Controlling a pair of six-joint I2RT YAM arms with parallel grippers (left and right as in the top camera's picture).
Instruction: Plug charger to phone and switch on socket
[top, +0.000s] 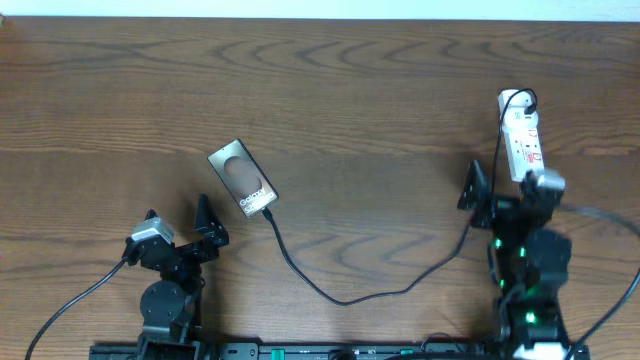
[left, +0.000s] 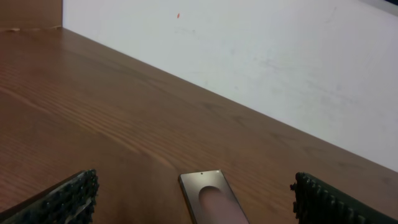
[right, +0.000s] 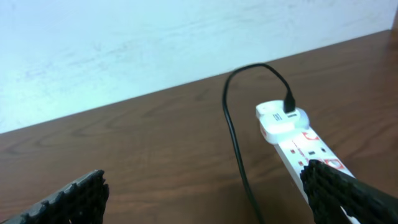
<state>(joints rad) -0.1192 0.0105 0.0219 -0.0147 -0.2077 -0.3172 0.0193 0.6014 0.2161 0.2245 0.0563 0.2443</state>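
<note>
The phone (top: 241, 178) lies flat and slanted on the table, a brownish oval on its silvery face. The charger (top: 345, 298), a thin black cable, runs from the phone's near end in a long curve to the socket (top: 522, 135), a white power strip at the right. The cable tip rests against the phone's edge; whether it is seated I cannot tell. My left gripper (top: 178, 222) stands open just short of the phone (left: 210, 198). My right gripper (top: 508, 186) stands open beside the socket (right: 305, 146), with the charger (right: 233, 127) between its fingers and its black plug (right: 290, 102) in the strip's far end.
The brown wooden table (top: 380, 90) ends at a white wall (left: 261, 56) along its far edge. A thicker cord (top: 600, 212) leaves to the right from my right arm. Both arm bases sit at the table's near edge.
</note>
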